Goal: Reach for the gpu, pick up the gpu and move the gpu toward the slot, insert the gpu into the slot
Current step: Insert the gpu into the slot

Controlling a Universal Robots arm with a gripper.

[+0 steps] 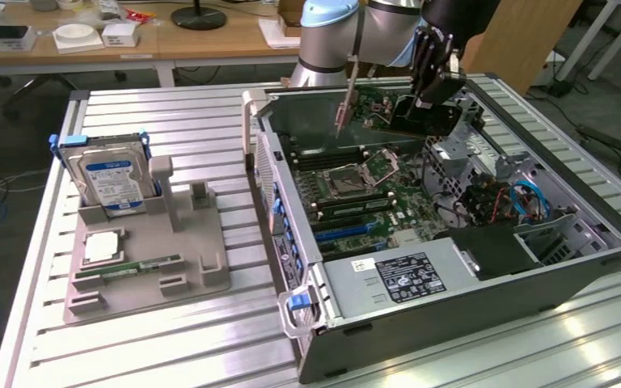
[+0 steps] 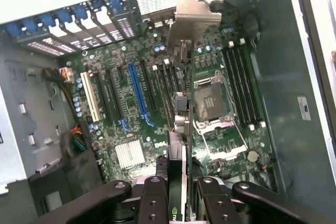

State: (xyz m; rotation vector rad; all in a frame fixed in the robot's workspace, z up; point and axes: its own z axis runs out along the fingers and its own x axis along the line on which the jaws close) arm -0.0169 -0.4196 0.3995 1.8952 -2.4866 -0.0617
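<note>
Gripper (image 2: 181,182) clamps narrow on the gpu (image 1: 419,121), hanging edge-down at upper centre of the exterior frame over the motherboard (image 1: 403,194), bracket (image 1: 346,95) leftward, long axis roughly parallel to the blue slot (image 1: 343,231) lying lower, mid-frame.

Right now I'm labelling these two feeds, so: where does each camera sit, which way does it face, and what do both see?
Exterior view: raised, off the arm, looking down over the ribbed metal table into the open dark computer case; the grey-blue robot arm and its gripper show, clamping the thin dark silver-bracketed gpu.
Wrist view: on the wrist, facing down past the black fingers at the green motherboard.
Shared: gpu, motherboard, silver processor socket.
</note>
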